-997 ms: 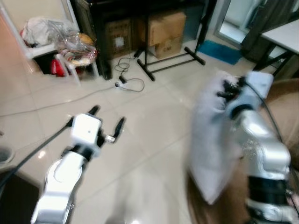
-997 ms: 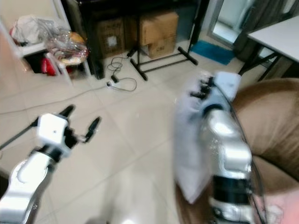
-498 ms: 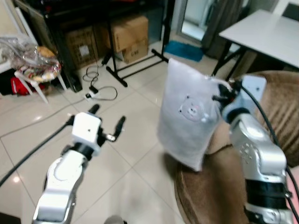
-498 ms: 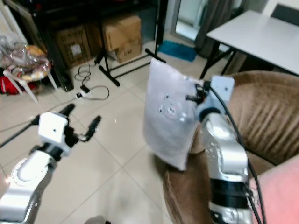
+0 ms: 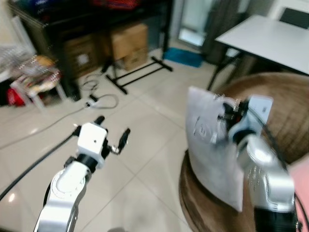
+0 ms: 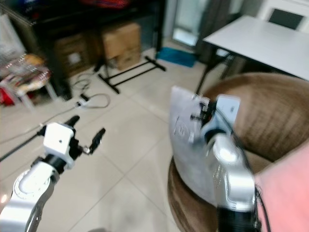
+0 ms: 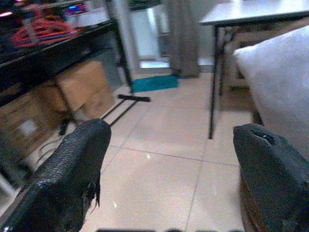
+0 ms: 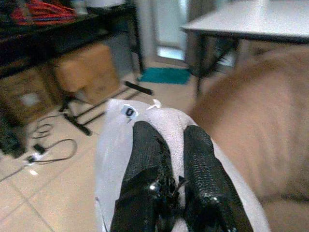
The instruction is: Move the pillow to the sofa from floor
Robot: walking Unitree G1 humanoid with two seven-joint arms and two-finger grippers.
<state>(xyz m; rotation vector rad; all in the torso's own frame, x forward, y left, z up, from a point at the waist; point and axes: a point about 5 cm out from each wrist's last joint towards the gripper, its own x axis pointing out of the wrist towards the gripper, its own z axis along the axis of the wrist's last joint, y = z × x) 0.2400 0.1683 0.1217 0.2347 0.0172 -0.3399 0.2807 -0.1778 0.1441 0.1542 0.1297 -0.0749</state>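
The right gripper (image 8: 166, 159) is pinching the white pillow's (image 5: 212, 150) top edge between closed fingers, letting it dangle below them over the brown sofa's (image 6: 270, 111) rounded arm, presumably for release there. The left gripper (image 5: 112, 134) is idling above the tiled floor (image 5: 145, 121), its fingers spread and empty.

The tiled floor (image 5: 145, 145) in front of the robot is bare, so there is lots of room to move there. The left gripper (image 5: 112, 135) hangs over it with its fingers spread apart and nothing between them. Farther back, things block the way: a black stand (image 5: 137, 72) with long feet, cardboard boxes (image 5: 128, 41) under a dark shelf, and a dark cable (image 5: 99, 101) lying on the tiles. A white table (image 6: 260, 41) with thin black legs stands just behind the brown sofa (image 6: 270, 116). The pillow (image 5: 212, 145), pinched in the right gripper (image 8: 169, 159), hangs in front of the sofa and hides part of it.
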